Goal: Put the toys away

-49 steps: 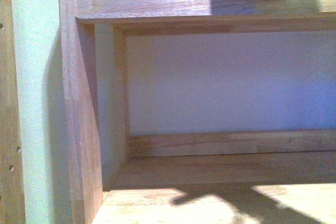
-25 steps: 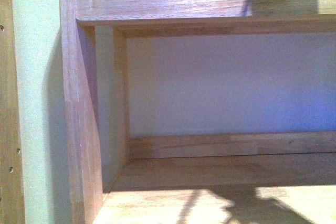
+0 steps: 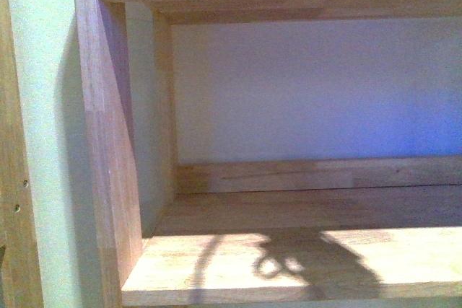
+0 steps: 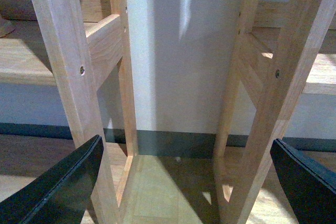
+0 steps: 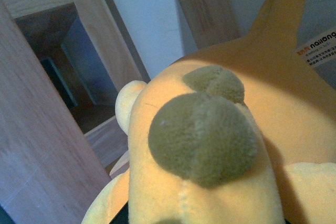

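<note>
While sun stripes wooden shelf (image 3: 289, 207), left pincer (image 4: 186, 142) spread; right pincer unclear behind plush (image 5: 210, 129).

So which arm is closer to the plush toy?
Right. The plush fills the right wrist view, very close to that arm's camera. The left gripper is open in front of wooden shelf legs, with no plush in its view.

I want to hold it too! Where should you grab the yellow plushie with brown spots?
Probably take the plush toy by its fat rounded body, squeezed across near the brown spots, coming from the spotted side facing the right wrist camera. It is broad and soft there. The thin pointed end and paper tag look too floppy.
</note>
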Motion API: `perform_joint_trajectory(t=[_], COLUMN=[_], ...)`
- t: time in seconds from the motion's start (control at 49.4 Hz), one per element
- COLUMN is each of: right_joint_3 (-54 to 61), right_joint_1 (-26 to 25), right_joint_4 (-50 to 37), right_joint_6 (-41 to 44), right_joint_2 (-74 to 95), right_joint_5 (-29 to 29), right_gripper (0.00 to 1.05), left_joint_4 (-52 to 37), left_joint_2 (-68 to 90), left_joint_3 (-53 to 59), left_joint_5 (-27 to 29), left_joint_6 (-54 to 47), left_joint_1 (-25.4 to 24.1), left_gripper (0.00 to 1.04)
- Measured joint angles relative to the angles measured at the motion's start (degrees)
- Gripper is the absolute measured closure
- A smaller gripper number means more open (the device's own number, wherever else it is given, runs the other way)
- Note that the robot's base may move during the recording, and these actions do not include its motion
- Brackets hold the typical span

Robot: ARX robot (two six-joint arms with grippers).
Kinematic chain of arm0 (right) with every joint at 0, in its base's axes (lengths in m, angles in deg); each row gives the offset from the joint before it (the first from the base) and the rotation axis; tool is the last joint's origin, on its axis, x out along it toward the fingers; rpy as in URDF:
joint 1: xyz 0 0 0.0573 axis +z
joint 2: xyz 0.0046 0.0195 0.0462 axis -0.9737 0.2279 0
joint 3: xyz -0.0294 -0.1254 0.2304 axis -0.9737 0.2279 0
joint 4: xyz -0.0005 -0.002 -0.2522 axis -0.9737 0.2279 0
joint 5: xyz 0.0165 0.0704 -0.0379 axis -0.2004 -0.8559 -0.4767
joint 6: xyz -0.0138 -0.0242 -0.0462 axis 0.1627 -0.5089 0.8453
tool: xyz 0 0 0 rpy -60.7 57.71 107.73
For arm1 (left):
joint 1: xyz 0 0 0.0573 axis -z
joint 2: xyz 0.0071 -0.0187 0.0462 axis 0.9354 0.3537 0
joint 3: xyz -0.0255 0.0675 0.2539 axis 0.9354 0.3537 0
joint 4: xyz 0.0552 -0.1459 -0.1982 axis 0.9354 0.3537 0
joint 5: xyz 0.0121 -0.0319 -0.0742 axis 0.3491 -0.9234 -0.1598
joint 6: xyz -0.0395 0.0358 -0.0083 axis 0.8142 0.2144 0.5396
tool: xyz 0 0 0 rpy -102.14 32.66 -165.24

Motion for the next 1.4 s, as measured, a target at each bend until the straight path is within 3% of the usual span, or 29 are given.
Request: perform_joint_trajectory(t=[0.465,0.971,1.052,1.213,1.396], right_joint_3=[-26.14,-30.05,-28.87,-10.97,-3.78], right_joint_1=[1.75,4.63,4.48,3.74,2.84], right_joint_4=[8.55,8.07,6.75,-2.78,-5.2], right_joint_6=[-6.49,-8.83,-9.6,-9.94,-9.9], right_joint_2=[16.76,19.1,18.73,10.1,5.7], right_joint_5=[5.62,7.26,7.26,7.28,6.91], right_gripper=[0.87,0.87,0.77,0.46,0.17], left_joint_4=[0.0,0.0,0.0,0.0,0.0], left_joint_2=[0.0,0.0,0.0,0.0,-0.02], left_joint_3=[0.0,0.0,0.0,0.0,0.0], left_joint_5=[-0.02,0.0,0.0,0.0,0.0], left_joint_6=[0.0,0.0,0.0,0.0,0.0], left_joint_1=[0.0,0.0,0.0,0.0,0.0], left_gripper=[0.06,0.06,0.06,0.06,0.06])
